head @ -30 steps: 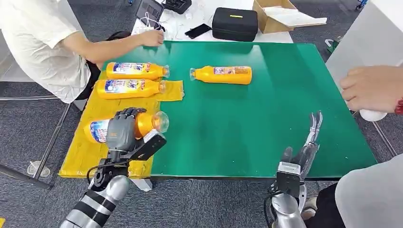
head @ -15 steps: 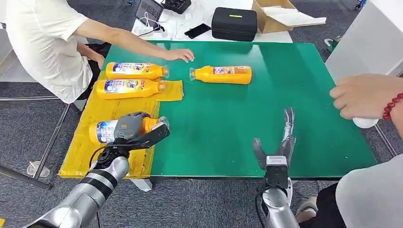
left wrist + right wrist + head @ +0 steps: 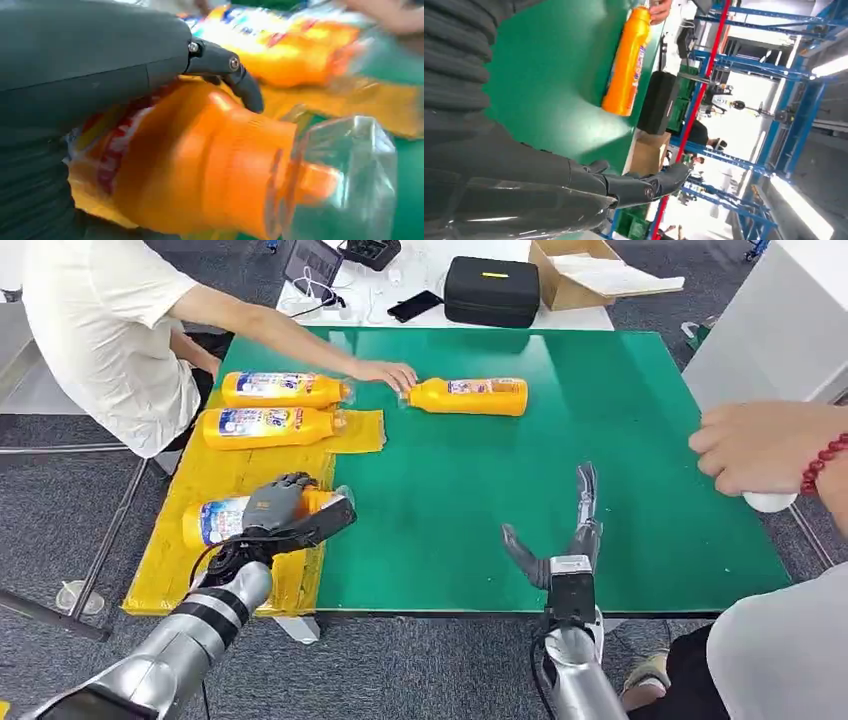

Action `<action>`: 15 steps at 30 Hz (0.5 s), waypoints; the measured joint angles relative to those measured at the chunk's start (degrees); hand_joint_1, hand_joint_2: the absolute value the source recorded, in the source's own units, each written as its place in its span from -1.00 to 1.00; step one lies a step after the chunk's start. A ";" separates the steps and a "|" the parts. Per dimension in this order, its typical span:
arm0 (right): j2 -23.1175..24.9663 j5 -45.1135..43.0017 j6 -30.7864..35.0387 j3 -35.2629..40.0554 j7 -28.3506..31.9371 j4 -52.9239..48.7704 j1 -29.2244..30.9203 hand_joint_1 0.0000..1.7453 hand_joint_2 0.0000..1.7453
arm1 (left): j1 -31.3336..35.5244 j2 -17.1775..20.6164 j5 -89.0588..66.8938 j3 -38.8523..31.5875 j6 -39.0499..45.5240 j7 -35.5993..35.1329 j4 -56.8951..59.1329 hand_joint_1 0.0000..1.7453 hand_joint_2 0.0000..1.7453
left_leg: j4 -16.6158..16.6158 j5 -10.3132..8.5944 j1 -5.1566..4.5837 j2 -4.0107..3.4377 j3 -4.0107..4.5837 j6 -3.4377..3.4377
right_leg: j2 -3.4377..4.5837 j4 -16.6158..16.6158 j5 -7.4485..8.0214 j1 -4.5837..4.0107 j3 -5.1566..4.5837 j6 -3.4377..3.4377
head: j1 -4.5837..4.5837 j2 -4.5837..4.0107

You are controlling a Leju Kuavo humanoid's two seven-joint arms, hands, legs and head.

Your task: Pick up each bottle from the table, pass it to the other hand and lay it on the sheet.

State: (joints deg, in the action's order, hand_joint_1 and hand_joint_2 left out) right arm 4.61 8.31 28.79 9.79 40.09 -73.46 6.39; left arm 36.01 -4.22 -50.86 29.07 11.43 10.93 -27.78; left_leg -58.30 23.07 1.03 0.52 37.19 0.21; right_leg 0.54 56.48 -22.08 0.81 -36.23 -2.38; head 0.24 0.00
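Fingers (image 3: pixel 283 487) of my left hand (image 3: pixel 272 508) wrap the orange plastic bottle with the clear cap (image 3: pixel 225 519), lying on the yellow sheet (image 3: pixel 190 565) beside two more. My right hand (image 3: pixel 560 550) hovers spread over the green bench (image 3: pixel 620 420). A person's hand (image 3: pixel 385 373) touches the fourth bottle (image 3: pixel 470 396).

Black case (image 3: pixel 492 288), open carton (image 3: pixel 585 270), phone (image 3: pixel 414 305) and tablet (image 3: pixel 316 260) beyond the green table (image 3: pixel 640 420); seated person (image 3: pixel 100 335) reaching.
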 measured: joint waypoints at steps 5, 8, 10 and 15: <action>0.20 -0.72 -0.53 -0.02 0.00 2.30 0.89 -1.00 1.00 | 0.17 -0.50 1.10 -1.27 -1.16 -2.08 2.69 -1.00 1.00 | 0.00 0.00 0.00 0.02 0.05 0.00 | -0.01 0.00 -0.01 0.00 -0.02 0.00 | 0.00 0.00; 0.24 -1.05 -0.75 -0.04 0.00 2.80 0.98 -1.00 1.00 | 0.21 -0.63 1.10 -1.36 -1.73 -2.93 3.22 -1.00 1.00 | 0.00 0.01 0.00 0.00 0.05 0.01 | -0.01 0.00 -0.01 0.01 -0.03 0.00 | -0.02 0.00; 0.26 -1.05 -0.77 -0.04 0.00 3.00 1.00 -1.00 1.00 | 0.29 -0.72 1.10 -1.42 -1.79 -3.04 3.41 -1.00 1.00 | 0.00 0.01 -0.01 0.01 0.05 0.01 | -0.01 0.00 -0.01 0.01 -0.02 0.00 | 0.00 0.00; 0.31 -1.25 -0.85 -0.07 0.00 3.46 1.03 -1.00 1.00 | 0.45 -0.79 1.18 -1.58 -3.15 -3.04 3.65 -1.00 1.00 | 0.00 0.00 0.00 0.01 0.04 0.00 | -0.01 0.00 -0.01 0.00 -0.02 0.00 | 0.02 0.00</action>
State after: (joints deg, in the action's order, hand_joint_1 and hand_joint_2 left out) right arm 4.92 7.06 27.93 9.73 40.09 -70.01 7.42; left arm 36.46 -5.01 -49.68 27.50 8.28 7.89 -24.13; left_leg -58.30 23.07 1.03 0.53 37.24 0.22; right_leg 0.53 56.47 -22.09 0.81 -36.25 -2.37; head 0.26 0.00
